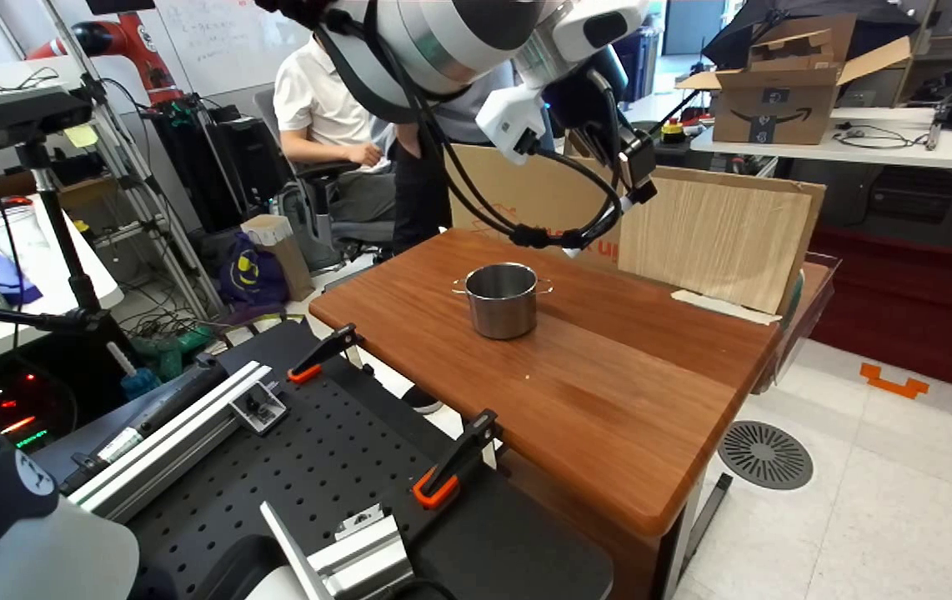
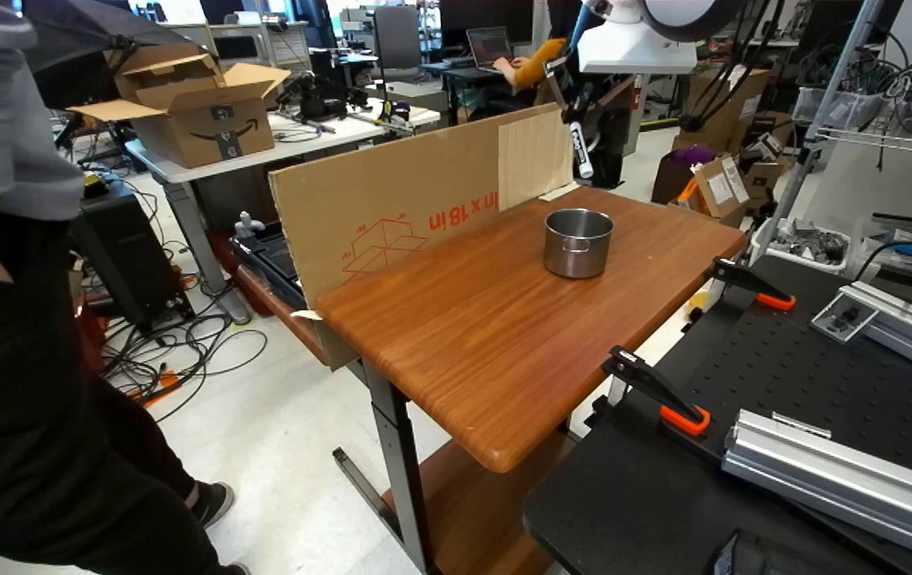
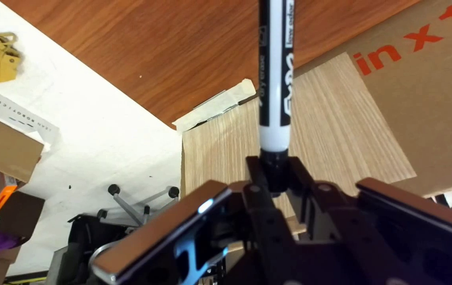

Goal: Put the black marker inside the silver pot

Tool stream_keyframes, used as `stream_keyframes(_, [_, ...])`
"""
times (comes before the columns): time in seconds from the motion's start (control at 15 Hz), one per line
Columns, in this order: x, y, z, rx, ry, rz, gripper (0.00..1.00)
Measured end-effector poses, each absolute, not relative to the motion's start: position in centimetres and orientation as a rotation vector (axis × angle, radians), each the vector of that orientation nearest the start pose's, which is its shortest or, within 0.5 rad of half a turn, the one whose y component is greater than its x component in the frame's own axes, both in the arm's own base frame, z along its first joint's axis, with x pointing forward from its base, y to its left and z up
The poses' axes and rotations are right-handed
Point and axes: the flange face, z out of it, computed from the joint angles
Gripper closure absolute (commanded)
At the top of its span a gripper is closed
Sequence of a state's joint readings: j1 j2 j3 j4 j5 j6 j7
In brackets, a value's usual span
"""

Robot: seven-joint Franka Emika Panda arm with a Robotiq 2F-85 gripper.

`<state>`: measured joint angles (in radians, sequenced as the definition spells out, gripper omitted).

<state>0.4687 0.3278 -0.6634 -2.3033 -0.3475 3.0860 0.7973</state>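
The Expo dry-erase marker (image 3: 275,79) is pinched by its black end in the tool (image 3: 274,164), its long axis slanting downward; the two-handled metal pot (image 1: 504,315) is carried by the bench (image 1: 609,383), below the tool and off sideways, so lateral travel seems required

The gripper (image 2: 574,117) holds the black marker (image 2: 580,149) slightly tilted, higher than the silver pot (image 2: 576,257), which stands upright on the tabletop (image 2: 456,335). A cardboard panel (image 2: 320,216) lines its far left edge.
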Motion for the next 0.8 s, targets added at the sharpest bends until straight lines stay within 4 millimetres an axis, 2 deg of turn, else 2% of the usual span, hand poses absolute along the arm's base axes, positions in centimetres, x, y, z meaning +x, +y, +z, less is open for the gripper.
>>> stream_keyframes(0.33, [55.5, -4.5, 28.5, -3.052, 0.832, -0.906, 0.95])
stream_keyframes(0.8, [54.0, -1.0, 27.0, -3.096, 0.735, -0.852, 0.95])
